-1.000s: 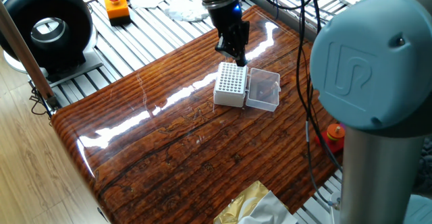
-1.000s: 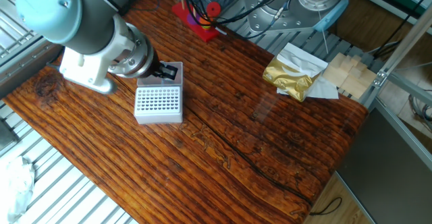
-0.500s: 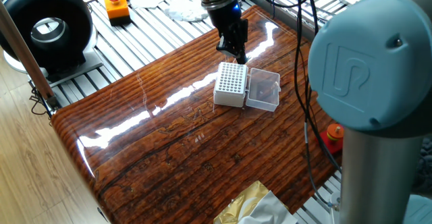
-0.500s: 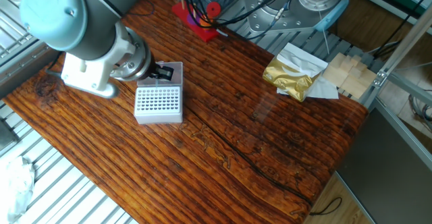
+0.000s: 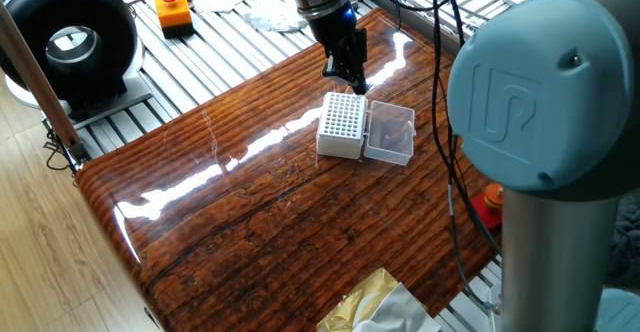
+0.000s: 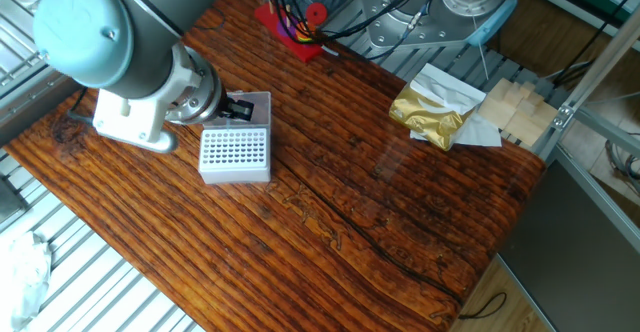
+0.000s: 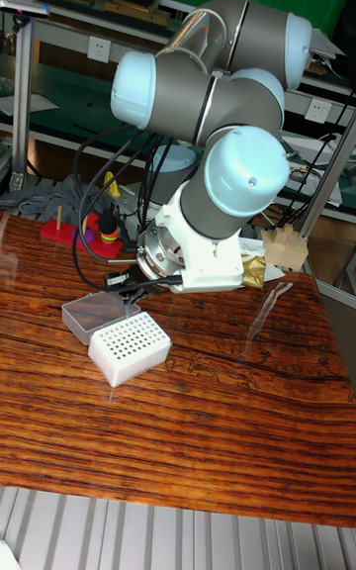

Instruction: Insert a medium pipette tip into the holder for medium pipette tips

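The holder (image 5: 341,125) is a white block with a grid of holes on top, and its clear lid (image 5: 390,132) lies open beside it. My gripper (image 5: 353,82) hangs just above the holder's far edge, pointing down, with its dark fingers drawn together. In the other fixed view the gripper (image 6: 238,109) sits over the lid (image 6: 252,103), right behind the holder (image 6: 234,153). The tall view shows the gripper (image 7: 117,280) reaching in low over the lid (image 7: 93,313) and holder (image 7: 129,345). The medium pipette tip is too small to make out in any view.
A crumpled gold foil bag (image 6: 432,113) and wooden blocks (image 6: 512,107) lie at one table end. A red stand (image 6: 290,27) with cables sits at the far edge. An orange button box (image 5: 173,10) and a black round device (image 5: 68,40) stand off the table.
The gripper has sunk very slightly over the holder's far edge, and the arm's elbow has shifted a little. The holder and lid have stayed put.
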You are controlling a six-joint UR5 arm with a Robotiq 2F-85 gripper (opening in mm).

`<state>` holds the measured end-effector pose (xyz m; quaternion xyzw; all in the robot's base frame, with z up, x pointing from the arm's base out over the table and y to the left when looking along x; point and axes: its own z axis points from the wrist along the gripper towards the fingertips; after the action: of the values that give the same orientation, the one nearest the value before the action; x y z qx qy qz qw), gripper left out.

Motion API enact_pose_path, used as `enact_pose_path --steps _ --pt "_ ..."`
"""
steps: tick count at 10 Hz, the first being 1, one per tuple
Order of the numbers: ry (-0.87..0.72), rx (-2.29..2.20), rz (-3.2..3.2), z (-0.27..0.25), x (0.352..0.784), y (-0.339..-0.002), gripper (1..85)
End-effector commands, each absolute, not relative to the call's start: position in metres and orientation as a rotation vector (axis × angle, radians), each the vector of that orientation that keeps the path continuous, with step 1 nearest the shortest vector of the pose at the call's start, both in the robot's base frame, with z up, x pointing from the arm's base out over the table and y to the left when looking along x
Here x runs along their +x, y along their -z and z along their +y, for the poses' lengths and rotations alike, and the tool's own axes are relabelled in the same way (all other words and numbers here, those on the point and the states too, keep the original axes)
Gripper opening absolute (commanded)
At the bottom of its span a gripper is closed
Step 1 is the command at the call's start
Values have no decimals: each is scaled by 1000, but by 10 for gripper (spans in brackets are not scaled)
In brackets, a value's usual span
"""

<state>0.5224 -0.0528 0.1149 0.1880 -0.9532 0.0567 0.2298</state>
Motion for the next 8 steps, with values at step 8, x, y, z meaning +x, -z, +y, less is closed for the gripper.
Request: enact_pose_path --steps 8 --pt "-136 539 -2631 -44 531 -98 10"
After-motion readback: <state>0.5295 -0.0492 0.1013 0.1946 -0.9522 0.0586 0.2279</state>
